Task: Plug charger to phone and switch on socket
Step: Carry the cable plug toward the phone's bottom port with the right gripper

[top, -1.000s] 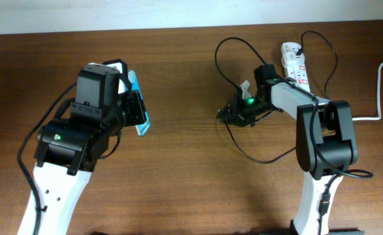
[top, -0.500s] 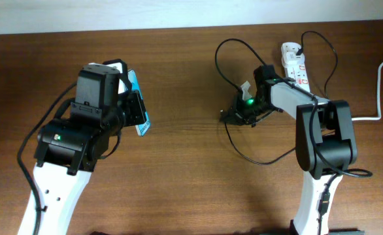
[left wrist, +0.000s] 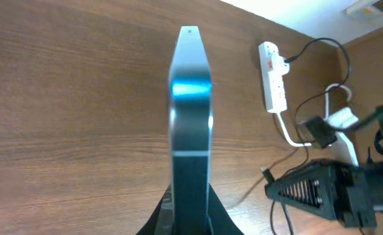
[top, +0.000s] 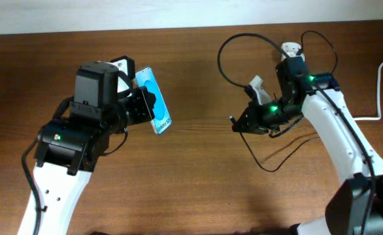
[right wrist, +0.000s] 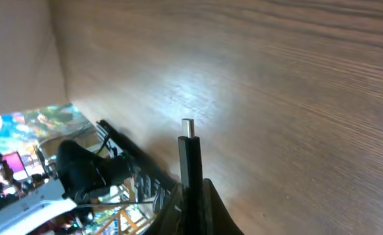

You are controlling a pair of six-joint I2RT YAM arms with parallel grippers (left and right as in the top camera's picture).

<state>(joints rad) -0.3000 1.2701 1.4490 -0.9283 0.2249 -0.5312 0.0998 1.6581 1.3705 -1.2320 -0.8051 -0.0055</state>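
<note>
My left gripper (top: 141, 106) is shut on the phone (top: 155, 100), holding it up off the table with its cyan screen tilted toward the right. From the left wrist the phone (left wrist: 191, 111) appears edge-on, rising from between the jaws of that gripper (left wrist: 191, 219). My right gripper (top: 242, 124) is shut on the charger's connector end (top: 232, 119), which points left toward the phone. The connector (right wrist: 189, 153) sticks up from the right gripper (right wrist: 195, 205) in its wrist view. The black cable (top: 244, 39) loops back to the socket (top: 289, 51), partly hidden behind my right arm.
A thick white cord (top: 380, 85) runs off the right edge of the brown wooden table (top: 191, 183). Slack black cable (top: 273, 163) hangs in the air below my right arm. The socket (left wrist: 272, 78) lies at the far right in the left wrist view.
My right gripper closed on the connector, lifted it off the table and swung it a little right and back. The left gripper turned the phone's screen toward the right arm.
</note>
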